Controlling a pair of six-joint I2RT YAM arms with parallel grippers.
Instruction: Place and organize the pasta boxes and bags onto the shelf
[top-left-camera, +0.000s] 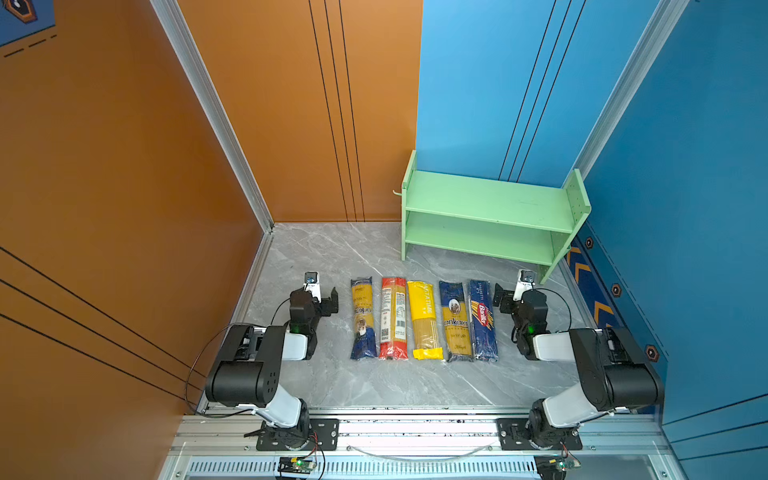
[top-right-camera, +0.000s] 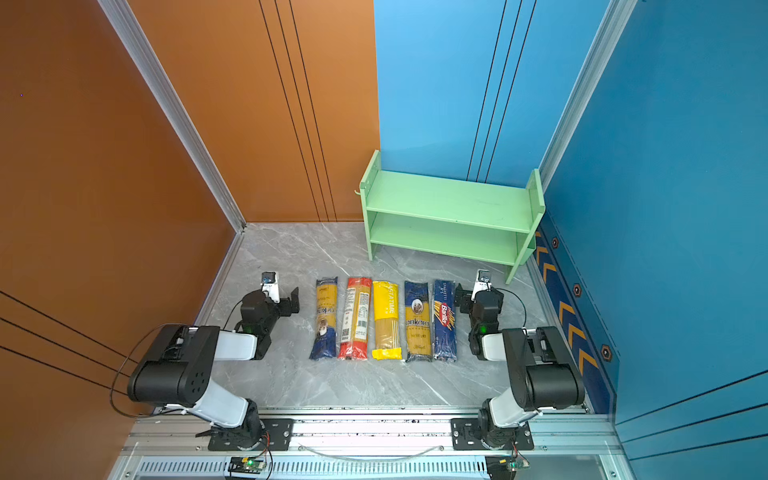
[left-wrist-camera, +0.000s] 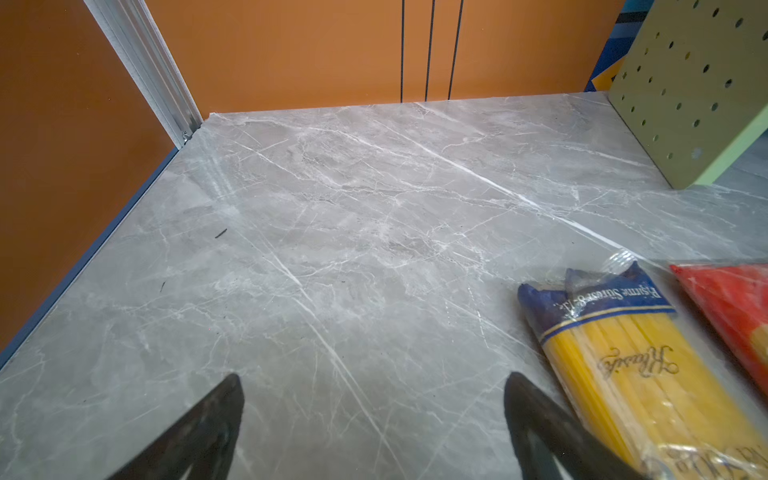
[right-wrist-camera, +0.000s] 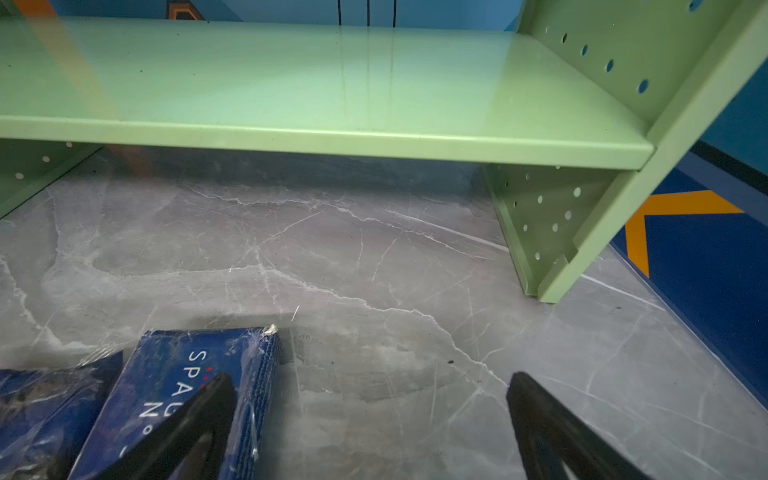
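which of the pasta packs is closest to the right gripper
The dark blue Barilla pack, at the row's end beside the right gripper; the other four packs lie farther away along the row.

Open marble (top-left-camera: 365, 257) between pasta row (top-left-camera: 424, 320) and shelf (top-left-camera: 490, 199), both tiers unobstructed, blue wall (top-left-camera: 685, 166) beside shelf

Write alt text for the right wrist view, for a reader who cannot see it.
The open, empty right gripper points across a grey marble table, and one fingertip overlaps the end of a dark blue spaghetti pack. Ahead stands the light-green shelf, and its visible board is bare.
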